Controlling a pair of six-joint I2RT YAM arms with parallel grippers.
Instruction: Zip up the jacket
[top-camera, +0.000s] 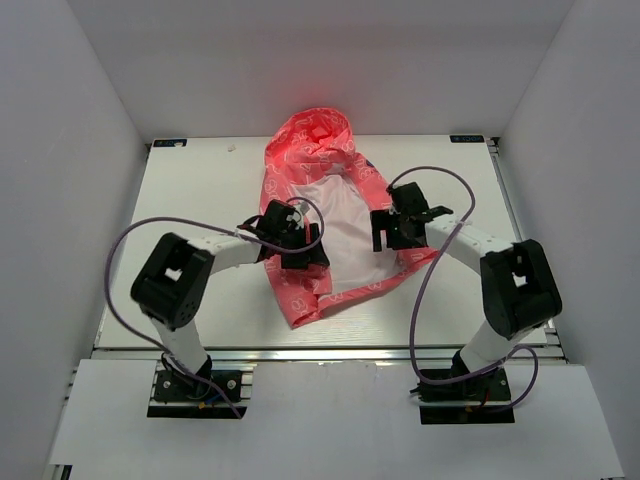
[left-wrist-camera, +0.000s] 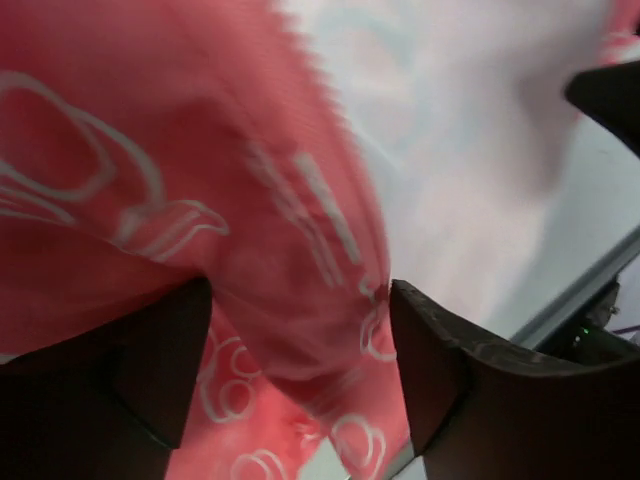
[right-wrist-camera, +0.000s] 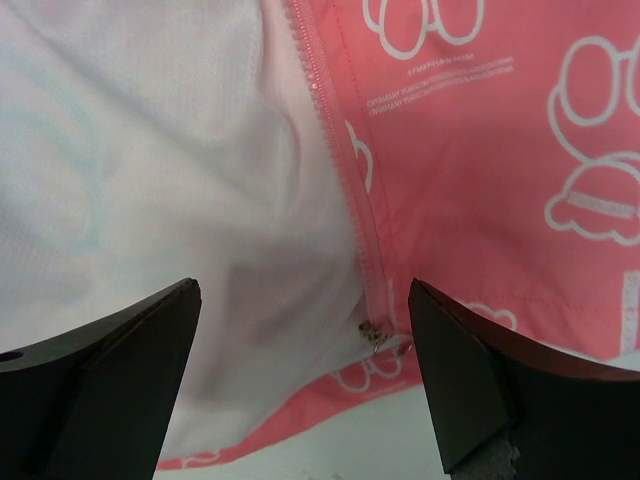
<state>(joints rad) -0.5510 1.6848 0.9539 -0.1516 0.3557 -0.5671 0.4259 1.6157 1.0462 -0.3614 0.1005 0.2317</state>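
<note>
On the table (top-camera: 200, 180) lies one jacket (top-camera: 300, 290), unzipped, lining (top-camera: 335, 215) up. Two grippers — left gripper (left-wrist-camera: 300, 290), right gripper (right-wrist-camera: 305, 290) — hover over it, jaws spread, gripping nothing. Two lines of small print (right-wrist-camera: 440, 72), probably lettering, are unreadable.

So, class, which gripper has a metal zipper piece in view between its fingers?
The right gripper: a small metal piece sits at the zipper's lower end on the jacket. The left gripper shows only blurred fabric.

The left gripper (left-wrist-camera: 298, 305) has its jaws set apart. Pink printed fabric of the jacket (left-wrist-camera: 130, 220) lies between its fingers (left-wrist-camera: 160, 370). White lining (left-wrist-camera: 470, 140) shows above the gripper, to the right. The view is blurred.
</note>
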